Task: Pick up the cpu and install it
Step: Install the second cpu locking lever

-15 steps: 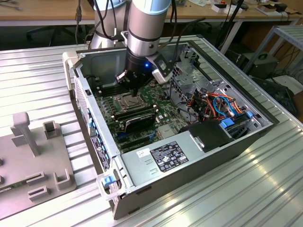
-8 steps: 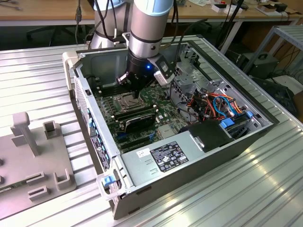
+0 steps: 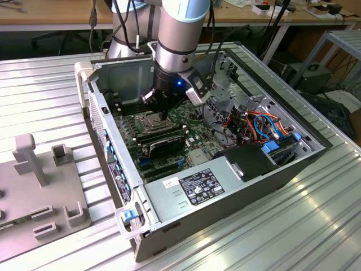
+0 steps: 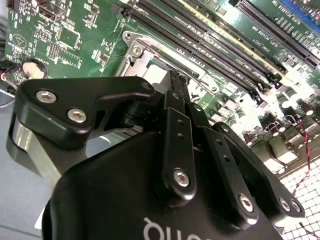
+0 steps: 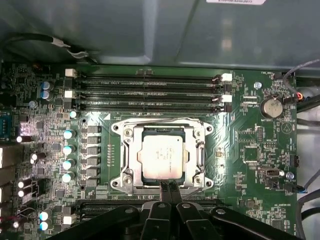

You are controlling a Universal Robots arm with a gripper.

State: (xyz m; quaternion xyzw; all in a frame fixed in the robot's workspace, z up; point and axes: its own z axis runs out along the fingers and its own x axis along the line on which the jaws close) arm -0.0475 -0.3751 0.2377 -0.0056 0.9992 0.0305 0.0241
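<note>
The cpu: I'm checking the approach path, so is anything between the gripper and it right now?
Nothing visible stands between them. In the first wrist view the cpu lies flat in the socket with its metal top uncovered, and the gripper sits at the socket's edge just beside it, fingers together.

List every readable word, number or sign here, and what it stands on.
Nothing can be quoted with confidence.
power supply white label: print too small to read.
motherboard white markings: too small to read.
cpu top: faint marks, blurred.
gripper body: white lettering cut off at the picture's edge.
</note>
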